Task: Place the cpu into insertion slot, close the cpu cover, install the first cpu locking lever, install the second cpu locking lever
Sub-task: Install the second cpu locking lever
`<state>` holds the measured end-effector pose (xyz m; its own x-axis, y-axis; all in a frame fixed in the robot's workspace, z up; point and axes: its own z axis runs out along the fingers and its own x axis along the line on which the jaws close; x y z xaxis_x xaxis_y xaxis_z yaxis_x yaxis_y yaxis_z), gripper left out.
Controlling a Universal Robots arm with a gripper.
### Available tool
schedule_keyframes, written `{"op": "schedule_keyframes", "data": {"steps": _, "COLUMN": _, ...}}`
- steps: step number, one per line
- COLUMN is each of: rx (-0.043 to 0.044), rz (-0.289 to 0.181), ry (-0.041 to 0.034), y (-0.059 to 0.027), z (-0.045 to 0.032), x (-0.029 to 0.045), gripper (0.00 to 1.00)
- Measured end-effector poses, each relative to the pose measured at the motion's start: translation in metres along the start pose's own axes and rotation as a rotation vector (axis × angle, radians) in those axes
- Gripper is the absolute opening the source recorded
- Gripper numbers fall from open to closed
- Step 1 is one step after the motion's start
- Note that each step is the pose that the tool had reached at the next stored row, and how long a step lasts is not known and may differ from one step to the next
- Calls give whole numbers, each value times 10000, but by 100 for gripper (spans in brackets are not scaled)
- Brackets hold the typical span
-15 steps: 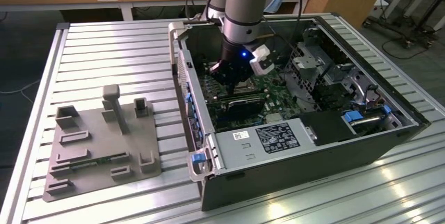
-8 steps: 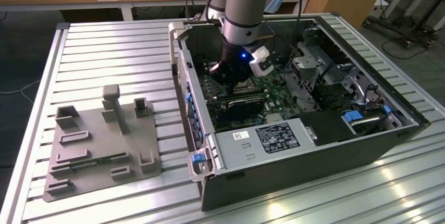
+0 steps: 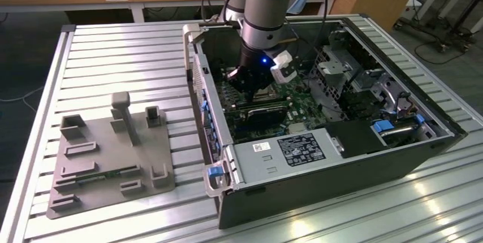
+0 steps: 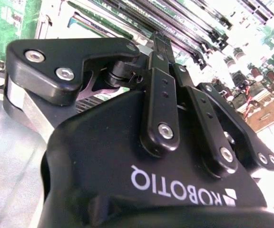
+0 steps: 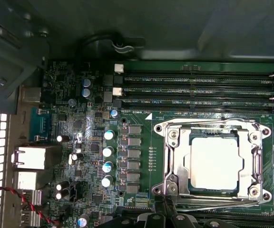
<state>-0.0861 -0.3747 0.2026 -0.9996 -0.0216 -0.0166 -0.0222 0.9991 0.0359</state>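
Bright overhead light, overexposed second wrist view

The claw (image 3: pixel 253 85) hangs low inside the open computer case (image 3: pixel 422 158), just above the cpu cover (image 5: pixel 213 164). The case wall (image 3: pixel 198 85) crowds it toward the frame's left, the drive cage (image 3: pixel 343 65) toward the right. Memory slots (image 5: pixel 199 90) border the socket. The grey fixture (image 3: pixel 106 164) sits well apart on the surface (image 3: pixel 113 56), at lower left.
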Motion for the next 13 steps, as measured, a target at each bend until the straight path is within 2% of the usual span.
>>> {"op": "schedule_keyframes", "data": {"steps": 13, "rx": -126, "rz": 2, "ry": -3, "y": 1, "z": 10, "x": 0, "gripper": 10}}
